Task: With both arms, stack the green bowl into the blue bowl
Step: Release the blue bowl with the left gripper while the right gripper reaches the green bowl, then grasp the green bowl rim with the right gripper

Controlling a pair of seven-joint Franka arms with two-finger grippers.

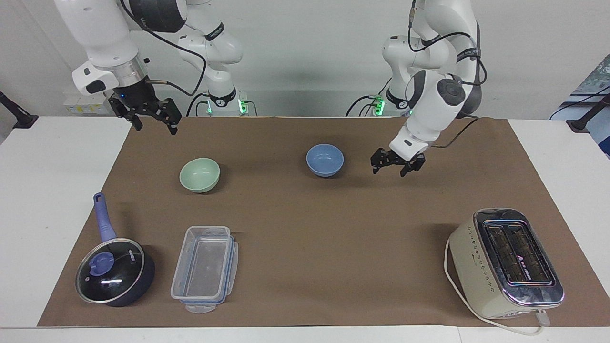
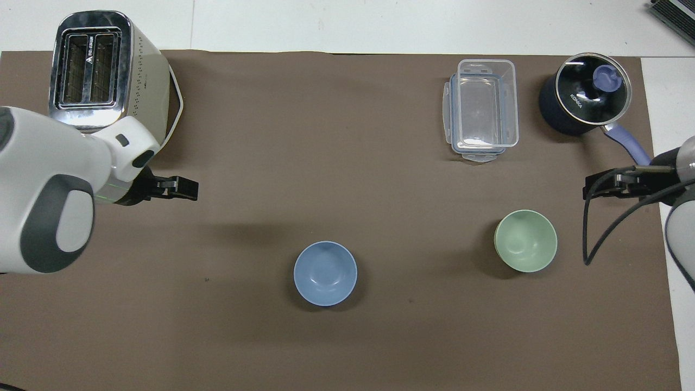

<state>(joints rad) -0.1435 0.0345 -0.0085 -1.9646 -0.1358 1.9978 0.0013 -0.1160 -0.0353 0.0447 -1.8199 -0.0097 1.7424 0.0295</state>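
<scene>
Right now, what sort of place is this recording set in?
Probably a robotics lab staged as a kitchen: two white arms at a white table under a brown mat, with a toaster, saucepan and bowls laid out.

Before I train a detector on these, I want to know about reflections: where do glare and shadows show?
Facing view: a white glint on the saucepan's glass lid, highlights on the toaster's chrome top, soft shadows beside the green bowl and blue bowl. Overhead view: a broad faint shadow on the brown mat near the blue bowl.
</scene>
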